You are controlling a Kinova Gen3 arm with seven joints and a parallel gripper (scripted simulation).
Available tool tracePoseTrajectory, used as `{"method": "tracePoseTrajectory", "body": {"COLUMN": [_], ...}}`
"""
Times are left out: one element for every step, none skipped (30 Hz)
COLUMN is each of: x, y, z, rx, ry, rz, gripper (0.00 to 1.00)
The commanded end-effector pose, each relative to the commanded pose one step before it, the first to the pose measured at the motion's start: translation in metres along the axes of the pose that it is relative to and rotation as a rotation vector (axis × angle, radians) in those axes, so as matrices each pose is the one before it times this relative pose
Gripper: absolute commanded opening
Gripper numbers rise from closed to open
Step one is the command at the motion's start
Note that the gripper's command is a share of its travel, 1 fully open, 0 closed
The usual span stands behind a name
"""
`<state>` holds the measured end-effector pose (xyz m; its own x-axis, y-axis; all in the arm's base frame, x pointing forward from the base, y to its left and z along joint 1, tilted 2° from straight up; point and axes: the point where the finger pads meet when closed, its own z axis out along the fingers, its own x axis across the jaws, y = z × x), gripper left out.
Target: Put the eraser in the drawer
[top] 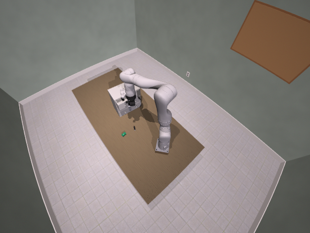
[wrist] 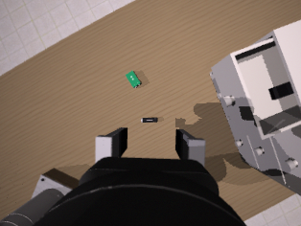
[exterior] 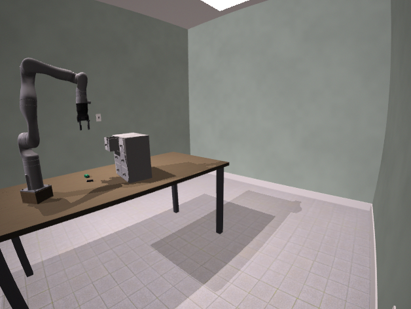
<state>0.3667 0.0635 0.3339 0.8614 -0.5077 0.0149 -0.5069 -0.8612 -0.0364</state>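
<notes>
Over on the long brown table, got the grey arm bolted down at one end and arched high. Then the small pale chest, sitting upright further along, fronts facing back toward the arm's base. Has one top-row drawer pulled partway out, looks level, open tray visible from the wrist view. Can't really tell about the other drawers from here.

Next down, the black gripper: hanging well above the table, pointing down, up in the air beside the chest's front and higher than its top. Spread all the way open, nothing pinched between the fingers.

Then the green eraser, lying flat on the wood between chest and arm base, well apart from the chest. Just beside it, not touching, a tiny dark stick thing, also flat on the table.
</notes>
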Motion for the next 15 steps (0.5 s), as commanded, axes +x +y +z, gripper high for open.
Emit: {"method": "tracePoseTrajectory", "body": {"x": [-0.0034, -0.00157, -0.00157, -0.00157, -0.00156, -0.00156, -0.00155, -0.00154, -0.00153, -0.00152, -0.0015, 0.0, 0.0, -0.00149, -0.00147], "y": [-0.00023, -0.00018, -0.00021, -0.00023, -0.00025, -0.00028, -0.0003, -0.00032, -0.00034, -0.00036, -0.00038, 0.0, 0.0, -0.0004, -0.00042], "z": [-0.0005, 0.00017, 0.00017, 0.00017, 0.00017, 0.00017, 0.00017, 0.00017, 0.00017, 0.00017, 0.00017, 0.0, 0.0, 0.00017, 0.00017], "rx": [0.00384, 0.00001, 0.00001, 0.00001, 0.00001, 0.0, 0.0, 0.0, 0.0, -0.00001, -0.00001, 0.0, 0.0, -0.00001, -0.00002], "ry": [-0.00146, -0.00002, -0.00002, -0.00002, -0.00001, -0.00001, -0.00001, 0.0, 0.0, 0.0, 0.0, 0.0, 0.0, 0.00001, 0.00001], "rz": [-0.07401, -0.03765, -0.03784, -0.03802, -0.03816, -0.03828, -0.03837, -0.03844, -0.03848, -0.0385, -0.03848, 0.0, 0.0, -0.03845, -0.03838], "gripper": [1.0, 1.0, 1.0, 1.0, 1.0, 1.0, 1.0, 1.0, 1.0, 1.0, 1.0, 1.0, 1.0, 1.0, 1.0]}}
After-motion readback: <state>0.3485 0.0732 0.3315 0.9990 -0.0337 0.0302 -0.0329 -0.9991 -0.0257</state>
